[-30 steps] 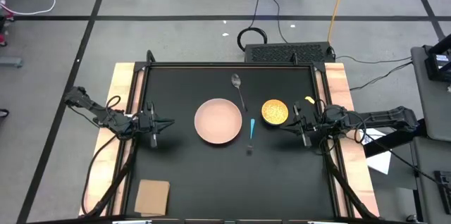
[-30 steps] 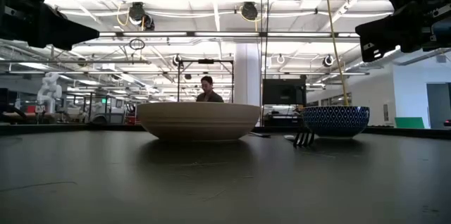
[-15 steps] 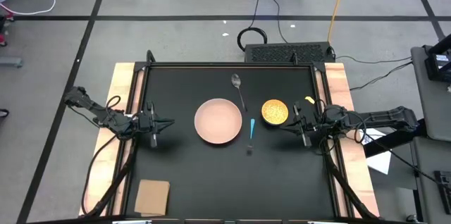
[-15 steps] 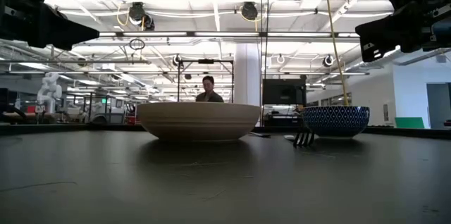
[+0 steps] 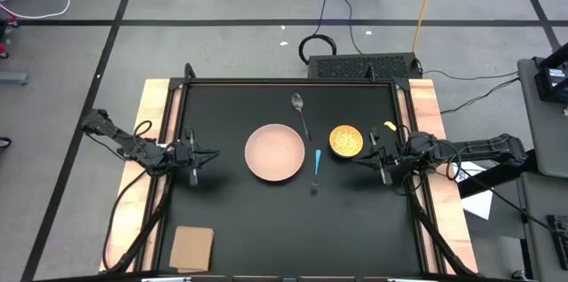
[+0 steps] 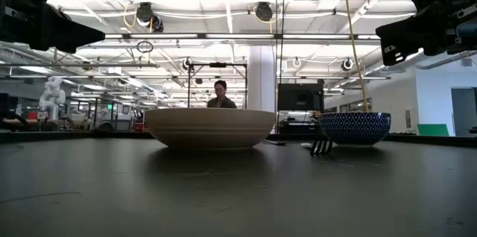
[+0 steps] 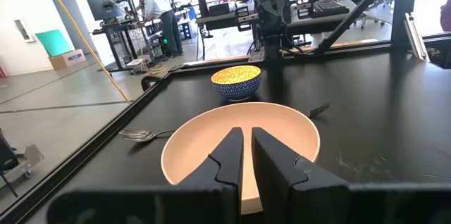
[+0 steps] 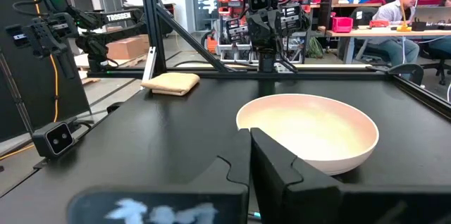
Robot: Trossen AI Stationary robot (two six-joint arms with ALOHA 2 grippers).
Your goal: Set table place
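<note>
The pinkish-tan plate (image 5: 274,152) rests on its base at the middle of the black table (image 5: 240,229). The yellow dish (image 5: 346,140) stands to its right. The silver spoon (image 5: 300,109) lies flat beyond the plate, and the thin light-blue utensil (image 5: 317,160) lies flat between plate and dish. My left gripper (image 5: 213,154) hovers left of the plate and points at it, its fingers shut but for a narrow slit (image 7: 248,150). My right gripper (image 5: 359,158) hovers just right of the dish, shut and empty (image 8: 250,155).
A tan cardboard-like square (image 5: 192,248) lies at the table's near left corner. Pale wooden strips (image 5: 155,122) run along both side edges. Bare black tabletop lies near of the plate. People show in the room behind (image 6: 220,95).
</note>
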